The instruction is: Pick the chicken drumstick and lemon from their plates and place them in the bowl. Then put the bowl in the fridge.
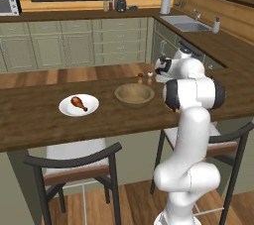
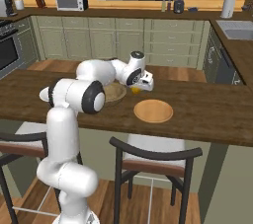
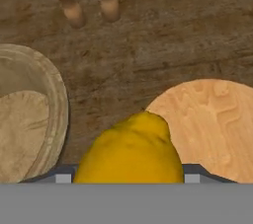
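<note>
Yellow lemon pinched in my claw, lifted clear of the wooden plate; the bowl lies just left.

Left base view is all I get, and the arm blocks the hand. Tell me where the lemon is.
Observer: The lemon is gripped between the fingertips of the gripper, lifted off its plate.
Operator: Report the wooden plate.
Observer: The wooden plate lies bare on the counter, beside the hand.
Operator: Say whether the lemon is over the bowl.
Observer: Not yet. In the hand view it hangs over the counter between the bowl and the wooden plate.
</note>
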Robot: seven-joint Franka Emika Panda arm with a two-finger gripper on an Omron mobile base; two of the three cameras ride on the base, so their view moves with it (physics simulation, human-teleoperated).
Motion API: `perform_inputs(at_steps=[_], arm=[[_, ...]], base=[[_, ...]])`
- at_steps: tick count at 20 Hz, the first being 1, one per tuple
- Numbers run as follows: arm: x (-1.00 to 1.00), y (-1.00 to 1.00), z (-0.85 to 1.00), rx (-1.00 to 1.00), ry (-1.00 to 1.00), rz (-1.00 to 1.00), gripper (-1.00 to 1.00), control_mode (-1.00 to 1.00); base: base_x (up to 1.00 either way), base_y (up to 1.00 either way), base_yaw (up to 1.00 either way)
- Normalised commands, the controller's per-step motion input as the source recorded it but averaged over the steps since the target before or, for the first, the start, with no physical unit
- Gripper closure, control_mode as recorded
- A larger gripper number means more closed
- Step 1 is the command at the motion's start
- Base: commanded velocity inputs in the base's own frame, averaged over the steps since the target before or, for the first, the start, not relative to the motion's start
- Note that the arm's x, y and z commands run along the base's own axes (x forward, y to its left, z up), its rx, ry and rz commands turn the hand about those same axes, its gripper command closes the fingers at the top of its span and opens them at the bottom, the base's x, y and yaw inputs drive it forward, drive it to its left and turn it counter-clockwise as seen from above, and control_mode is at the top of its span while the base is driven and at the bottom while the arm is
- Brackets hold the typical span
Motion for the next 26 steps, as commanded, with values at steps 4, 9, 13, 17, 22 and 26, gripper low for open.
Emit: perform_inputs(at_steps=[4, 9, 13, 17, 22, 26], arm=[[-0.39, 1.0, 1.0, -0.09, -0.24, 0.28, 1.0, -1.0], [-0.07, 1.0, 0.23, -0.12, -0.04, 0.25, 1.0, -1.0], [0.0, 0.86, -0.05, -0.25, 0.08, 0.13, 1.0, -1.0], [0.21, 0.16, -0.31, -0.09, 0.14, 0.0, 1.0, -1.0], [0.17, 0.09, -0.42, 0.0, 0.21, 0.0, 1.0, -1.0], [0.06, 0.0, -0.16, 0.0, 0.04, 0.0, -1.0, -1.0]], base=[[0.0, 0.0, 0.0], [0.0, 0.0, 0.0], [0.0, 0.0, 0.0], [0.0, 0.0, 0.0], [0.0, 0.0, 0.0], [0.0, 0.0, 0.0]])
